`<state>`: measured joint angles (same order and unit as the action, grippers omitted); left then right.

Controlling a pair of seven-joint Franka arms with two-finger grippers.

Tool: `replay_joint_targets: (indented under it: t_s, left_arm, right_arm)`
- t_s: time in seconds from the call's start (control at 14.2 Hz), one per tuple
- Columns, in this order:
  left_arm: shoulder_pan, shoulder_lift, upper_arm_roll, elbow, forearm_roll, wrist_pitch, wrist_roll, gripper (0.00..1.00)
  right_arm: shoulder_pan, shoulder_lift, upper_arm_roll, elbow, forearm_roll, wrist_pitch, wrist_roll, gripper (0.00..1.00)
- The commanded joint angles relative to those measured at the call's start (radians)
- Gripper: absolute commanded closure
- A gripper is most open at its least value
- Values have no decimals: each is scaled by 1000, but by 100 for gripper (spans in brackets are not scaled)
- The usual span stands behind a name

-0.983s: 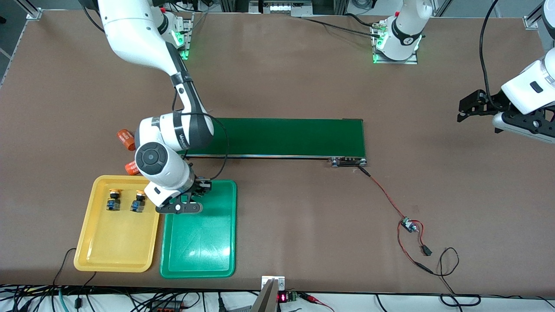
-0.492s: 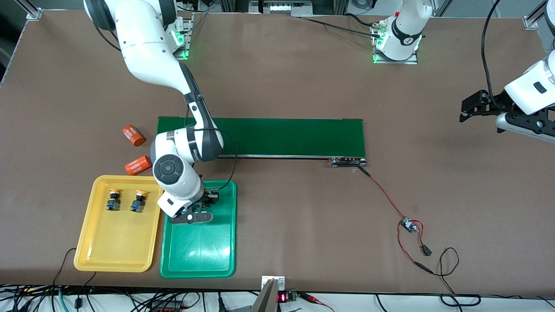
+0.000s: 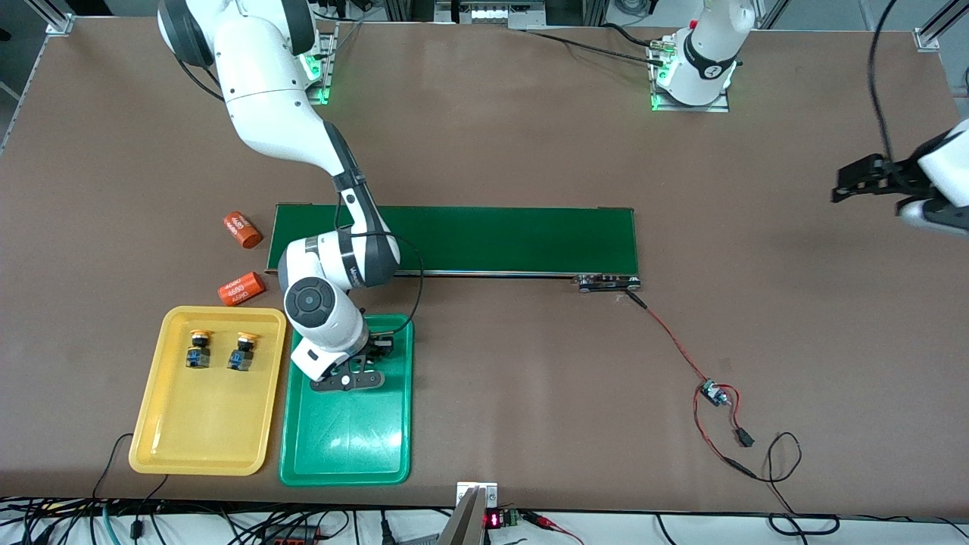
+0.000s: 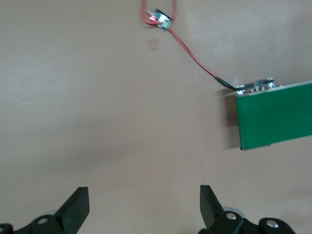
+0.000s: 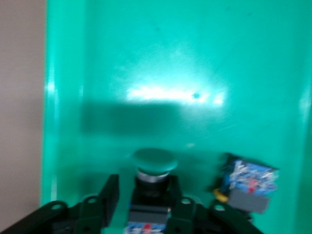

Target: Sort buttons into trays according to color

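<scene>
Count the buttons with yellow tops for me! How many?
2. Both yellow buttons stand side by side in the yellow tray, one farther from the green tray, the other nearer to it.

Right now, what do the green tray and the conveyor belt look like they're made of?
The green tray looks like glossy moulded plastic: bright glare streaks and fine scratches on its floor, rounded corners. The conveyor belt looks like a matte rubbery or fabric sheet, flat dark green with no glare; a metal edge rail runs alongside.

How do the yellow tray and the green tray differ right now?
The yellow tray holds two yellow-capped buttons and no arm is over it. The green tray has the right hand over it, opening around a green button. Both are shallow, rectangular and side by side.
</scene>
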<state>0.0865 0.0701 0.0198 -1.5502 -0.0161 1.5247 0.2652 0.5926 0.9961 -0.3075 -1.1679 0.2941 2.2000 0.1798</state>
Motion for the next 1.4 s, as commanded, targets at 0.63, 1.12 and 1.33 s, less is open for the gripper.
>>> replay_joint_targets:
  t_s: [0.63, 1.12, 1.33]
  left_arm:
    - [59, -1, 2, 47, 2, -66, 104, 0]
    - [49, 22, 2, 45, 2, -74, 111, 0]
    - [49, 23, 0, 47, 2, -75, 112, 0]
  right_arm:
    - [-40, -293, -168, 17, 45, -403, -28, 0]
    - [-55, -401, -323, -9, 20, -505, -91, 0]
    - [-244, -490, -184, -33, -38, -517, -189, 0]
